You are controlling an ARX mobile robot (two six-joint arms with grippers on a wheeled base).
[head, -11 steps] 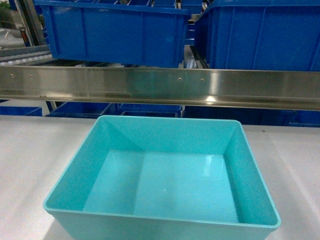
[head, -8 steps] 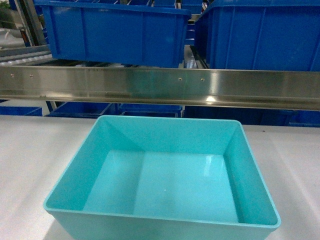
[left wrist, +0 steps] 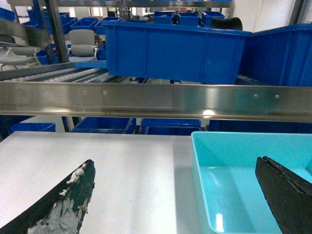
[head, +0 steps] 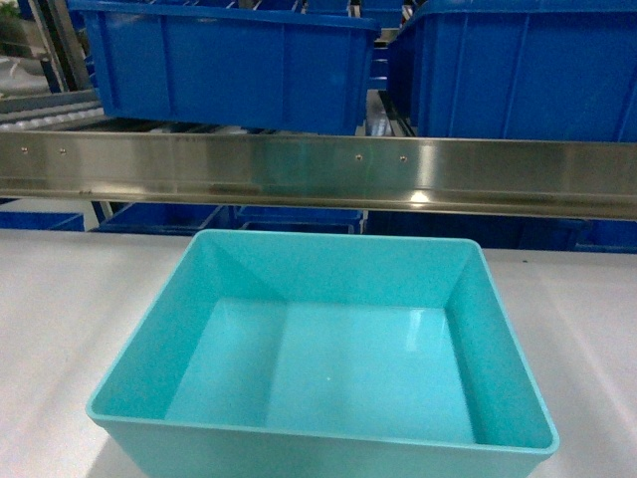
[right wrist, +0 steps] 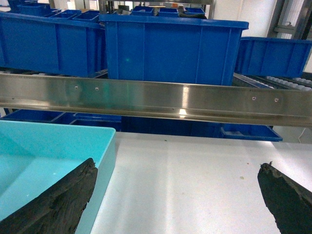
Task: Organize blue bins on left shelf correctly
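Note:
A pale turquoise blue bin (head: 318, 269) stands empty on the white table, just in front of the left shelf's steel front rail (head: 318, 169). Neither gripper shows in the head view. In the left wrist view my left gripper (left wrist: 175, 162) is open and straddles the bin's left wall (left wrist: 197, 170): one finger over the table, the other over the bin's inside. In the right wrist view my right gripper (right wrist: 179, 165) is open too. Its left finger hangs over the bin's right rim (right wrist: 109, 146) and its right finger over bare table. Nothing is held.
Dark blue crates (head: 229, 65) (head: 518, 70) sit on the shelf level above the rail, on white roller tracks (left wrist: 53, 75). More dark blue crates (head: 159, 217) lie on the lower level behind the table. White table top (left wrist: 97, 151) extends on both sides of the bin.

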